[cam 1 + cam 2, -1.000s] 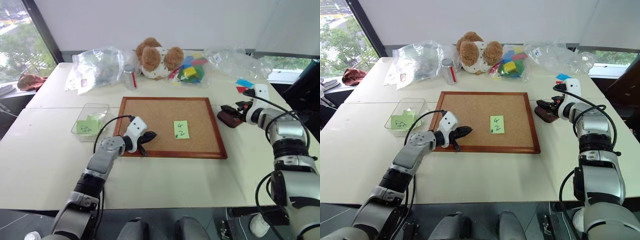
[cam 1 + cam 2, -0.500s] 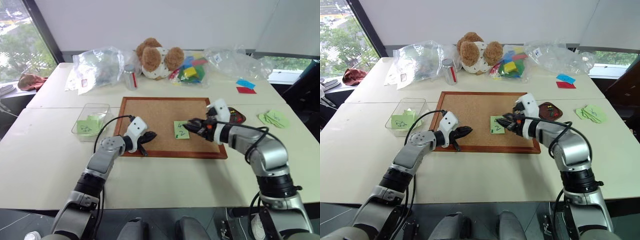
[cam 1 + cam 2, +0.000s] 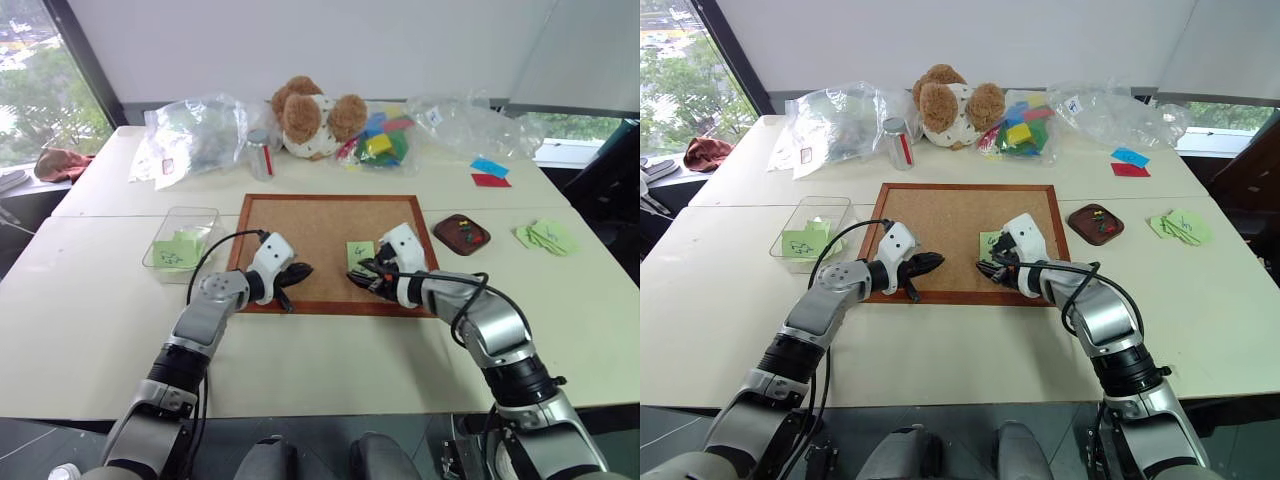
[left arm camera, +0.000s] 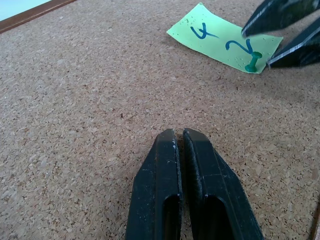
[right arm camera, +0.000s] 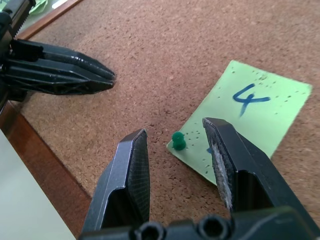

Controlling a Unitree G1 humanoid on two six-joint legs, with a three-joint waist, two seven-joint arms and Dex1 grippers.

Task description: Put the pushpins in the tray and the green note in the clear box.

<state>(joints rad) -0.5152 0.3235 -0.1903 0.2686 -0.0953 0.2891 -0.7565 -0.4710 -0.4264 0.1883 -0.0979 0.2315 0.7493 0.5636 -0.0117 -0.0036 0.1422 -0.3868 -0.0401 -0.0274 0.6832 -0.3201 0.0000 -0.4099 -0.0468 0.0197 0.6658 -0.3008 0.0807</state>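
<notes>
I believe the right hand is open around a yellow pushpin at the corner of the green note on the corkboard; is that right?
Not quite: the pushpin is green, not yellow, as the right wrist view shows. The rest holds: the right hand is open around it, at the corner of the green note on the corkboard.

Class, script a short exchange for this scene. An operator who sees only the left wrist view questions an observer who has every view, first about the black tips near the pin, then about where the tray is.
Operator: Whose black tips are beside the pin?
Observer: The right gripper; its open fingers stand either side of the green pushpin at the green note's corner.
Operator: Where is the tray?
Observer: The tray sits on the table just right of the corkboard.
</notes>
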